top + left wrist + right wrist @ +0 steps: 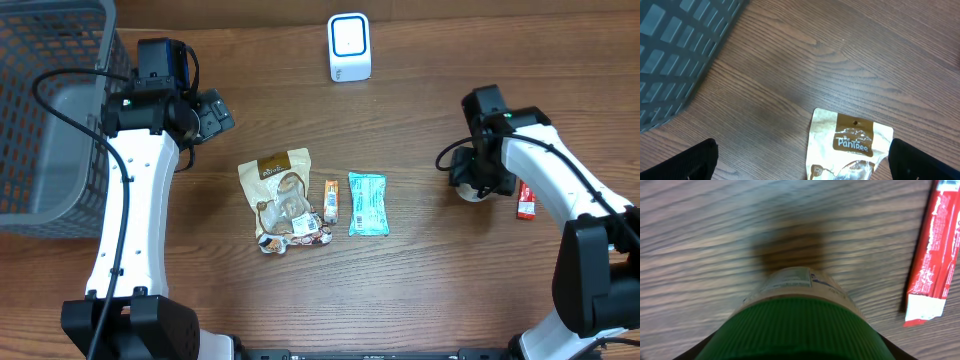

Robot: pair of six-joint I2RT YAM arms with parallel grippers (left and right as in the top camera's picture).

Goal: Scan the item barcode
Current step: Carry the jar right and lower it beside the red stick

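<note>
Now the right gripper (468,178) is closed on a jar (795,322) with a green lid. In the right wrist view the lid fills the space between the two dark fingers, and a pale label shows lower on the jar's side. A dark blurred shadow lies on the table (430,300) just past the jar. I cannot tell if the jar stands on the wood or hangs a little above it. A red pack (932,255) lies flat just to the right of the jar, not touching it. The scanner (349,47), white with a blue frame on its face, stands at the far edge of the table near the middle. It is well apart from the jar, to the jar's left. The left gripper (213,113) is wide open and holds nothing. It hangs over bare wood beside the grey basket (40,150), which takes the left end of the table. In the left wrist view its two black fingers (687,162) show at the bottom corners, and the top of a brown pouch (852,137) lies between them on the table below. The pouch is in the middle of the table. A small bar (331,200) lies just right of it, and a teal pack (367,203) lies just right of the bar.
</note>
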